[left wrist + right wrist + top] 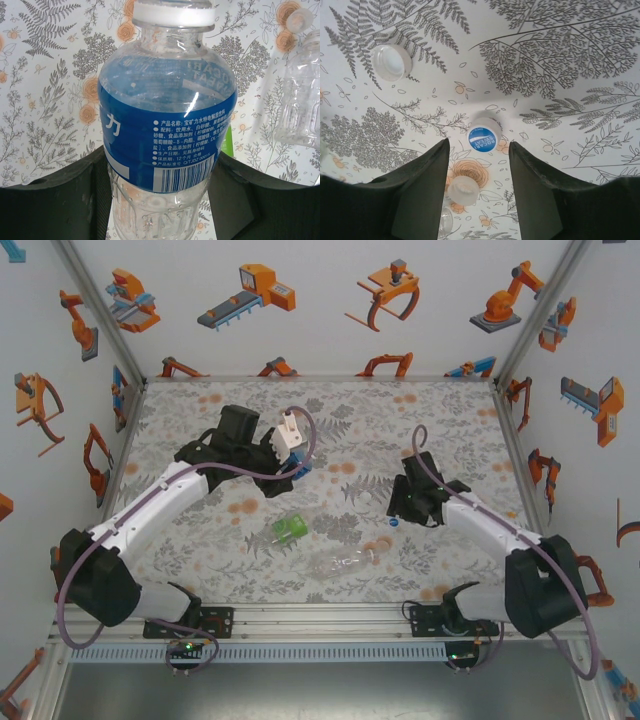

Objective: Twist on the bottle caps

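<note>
Over on the left, toward the far side of the surface [450, 420], the left pincer [160, 172] is pinching the blue-labelled bottle [167, 125] around its lower body. It looks to be lifted off the mat. There's a white band at the bottle's top and I honestly can't tell if that's a seated cap or just the neck collar.

On the right, the right pincer [479, 150] is spread with nothing in it. It hangs over a blue-topped cap [484, 136] lying flat just past its fingertips. A plain white cap [391, 61] sits well off to one side. The green bottle [290, 529] and the colourless bottle [345, 562] lie on their sides near the middle.

What I'd worry about:
- That cap is tiny and flat, so if the pincer comes down off-centre it'll skid away or get pinched tilted.
- A tilted cap means a cross-thread.
- Thin bottle walls could squash or spin in the left grip once twisting starts.
- The colourless bottle's neck sits close to the right pincer, so one bump could send it rolling.
</note>
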